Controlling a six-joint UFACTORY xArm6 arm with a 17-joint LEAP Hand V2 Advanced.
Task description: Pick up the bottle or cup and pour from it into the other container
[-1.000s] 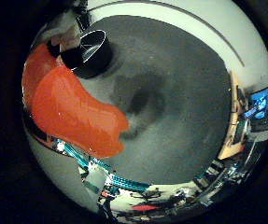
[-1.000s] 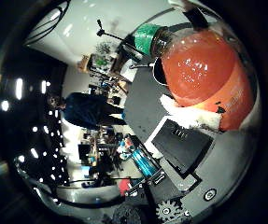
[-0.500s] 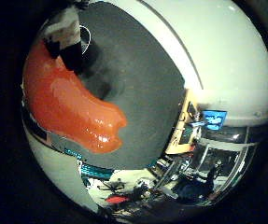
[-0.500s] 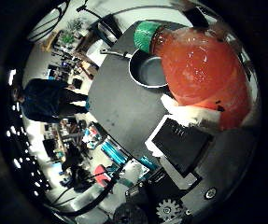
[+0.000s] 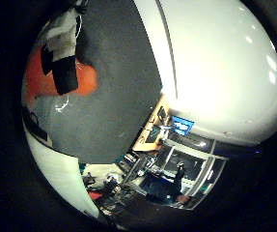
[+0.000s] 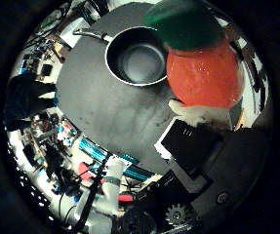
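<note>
My right hand (image 6: 192, 146) is shut on a clear bottle (image 6: 204, 78) full of orange liquid, with a green cap (image 6: 181, 21). The bottle fills much of the thumb side palm view and lies close against the palm. Its capped end reaches over the rim of a metal pot (image 6: 136, 57) that stands on the dark grey table (image 6: 100, 112). The pot looks empty and has a long handle (image 6: 89, 35). In the little finger side palm view a white and black finger (image 5: 63, 53) lies across the orange bottle (image 5: 40, 82).
The table's edge (image 6: 76, 146) runs beside the pot, with cluttered shelves and benches beyond it. The little finger side palm view shows the grey tabletop (image 5: 114, 92), a white wall (image 5: 220, 68) and a lit screen (image 5: 182, 124).
The hand has swung round with the bottle. The bottle's capped end has come from beside the pot to over its rim, and the pot now lies nearer the palm.
</note>
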